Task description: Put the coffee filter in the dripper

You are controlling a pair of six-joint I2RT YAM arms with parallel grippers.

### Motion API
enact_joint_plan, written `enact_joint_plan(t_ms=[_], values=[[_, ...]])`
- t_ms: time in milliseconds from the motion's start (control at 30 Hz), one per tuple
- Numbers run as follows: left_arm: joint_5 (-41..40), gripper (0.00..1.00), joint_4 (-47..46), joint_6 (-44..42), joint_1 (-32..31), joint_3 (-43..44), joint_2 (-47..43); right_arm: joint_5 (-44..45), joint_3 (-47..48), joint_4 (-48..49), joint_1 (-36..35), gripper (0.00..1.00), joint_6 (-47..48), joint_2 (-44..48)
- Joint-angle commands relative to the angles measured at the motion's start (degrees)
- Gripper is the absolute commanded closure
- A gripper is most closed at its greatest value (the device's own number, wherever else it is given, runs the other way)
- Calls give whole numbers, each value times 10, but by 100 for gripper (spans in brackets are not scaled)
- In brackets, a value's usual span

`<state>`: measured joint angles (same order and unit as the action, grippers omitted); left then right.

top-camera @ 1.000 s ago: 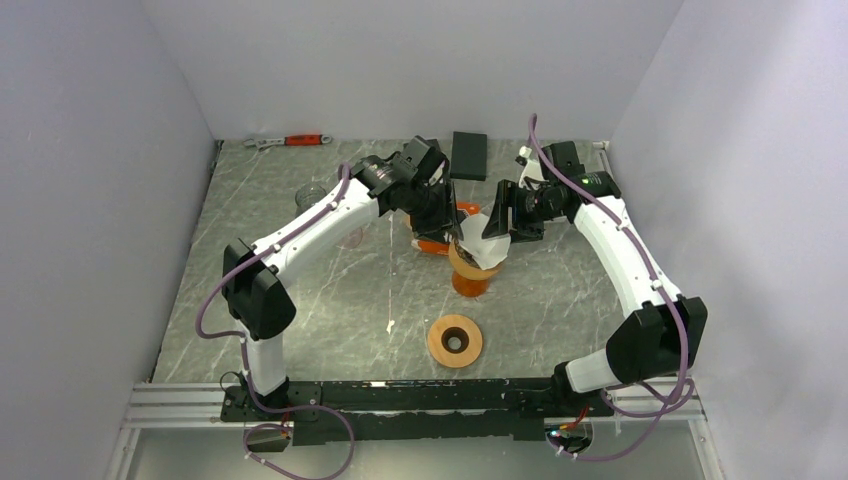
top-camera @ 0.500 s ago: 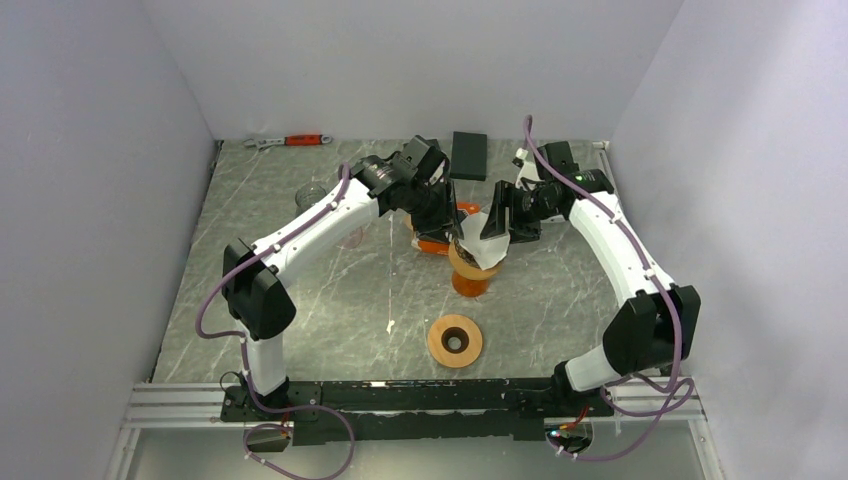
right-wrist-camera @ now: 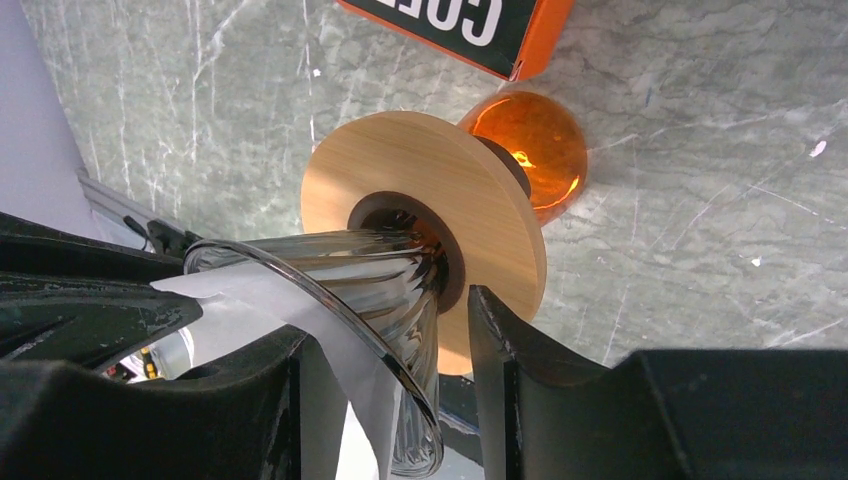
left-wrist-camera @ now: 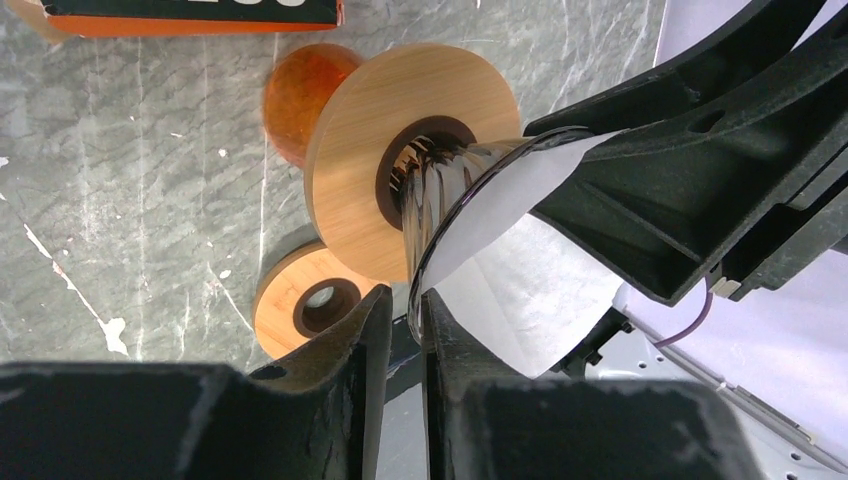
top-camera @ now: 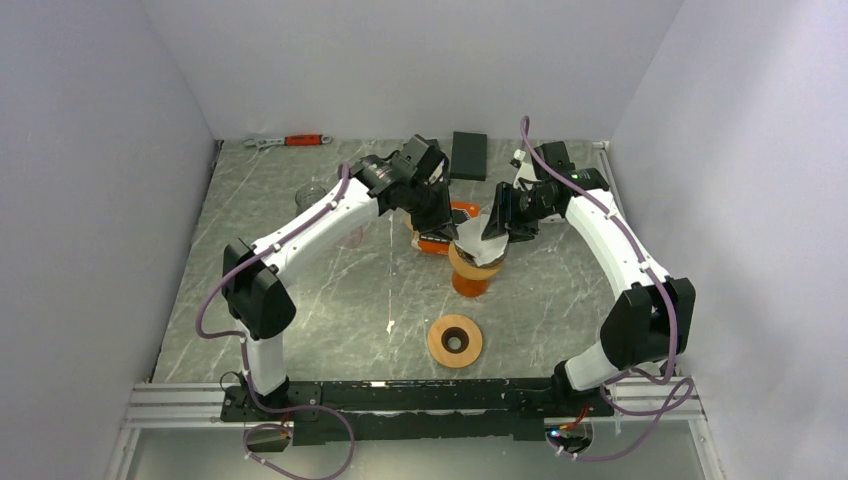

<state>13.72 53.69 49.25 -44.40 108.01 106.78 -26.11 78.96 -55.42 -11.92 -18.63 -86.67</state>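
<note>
Coffee filter [left-wrist-camera: 520, 290] already lies inside the glass dripper [right-wrist-camera: 340, 270], which stands by its wooden collar [right-wrist-camera: 480, 200] on an orange glass vessel [right-wrist-camera: 535, 140]. Its tip points down toward the collar's hole, its long axis upright along the cone. One flap stands proud of the rim, so seating it flat and letting go seem left. The left gripper [left-wrist-camera: 405, 340] is narrowed about the rim and paper edge, though I cannot tell if it pinches. The right gripper [right-wrist-camera: 390, 330] is closing, straddling the cone.

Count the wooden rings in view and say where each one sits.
2. One wooden ring circles the glass dripper, above the orange cup; the other ring lies flat on the table, nearer the arm bases. More could be hidden behind the arms.
</note>
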Motion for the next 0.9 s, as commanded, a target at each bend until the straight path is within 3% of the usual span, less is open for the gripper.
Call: enact_joint_plan(t_ms=[0, 533, 867], values=[[9, 78, -14, 6, 5, 9, 10, -9, -7, 20, 2, 54, -3, -1], [32, 81, -17, 3, 14, 6, 25, -12, -19, 29, 0, 60, -2, -13], [34, 73, -27, 5, 13, 1, 10, -11, -14, 33, 0, 57, 1, 7]])
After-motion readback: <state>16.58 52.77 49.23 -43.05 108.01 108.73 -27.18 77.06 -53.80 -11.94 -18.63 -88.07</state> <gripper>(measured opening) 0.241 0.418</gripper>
